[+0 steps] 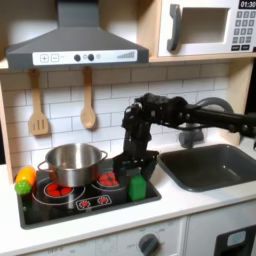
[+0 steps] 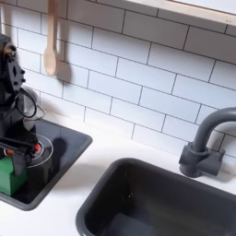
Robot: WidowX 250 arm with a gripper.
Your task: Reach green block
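A toy kitchen with a white desk, a black hob (image 1: 60,205) and a dark sink (image 1: 212,165) set into it. In the first exterior view, a black WidowX arm reaches in from the right, its gripper (image 1: 134,168) pointing down directly over the green block (image 1: 137,187). The block stands upright on the hob's front corner nearest the sink, just beside a red burner ring (image 1: 108,180). A steel pot (image 1: 72,163) sits on the burner towards the first exterior view's left, well apart from the block, with a small green and orange toy vegetable (image 1: 24,181) at the hob's far edge. In the second exterior view the block (image 2: 10,174) shows at the left edge with the gripper (image 2: 16,147) just above it. The fingers appear close to the block's top; they are spread. The block looks like light, stiff, smooth plastic, likely slippery, so a pinch across its flat upright sides, low enough to avoid the rounded top edges, seems best
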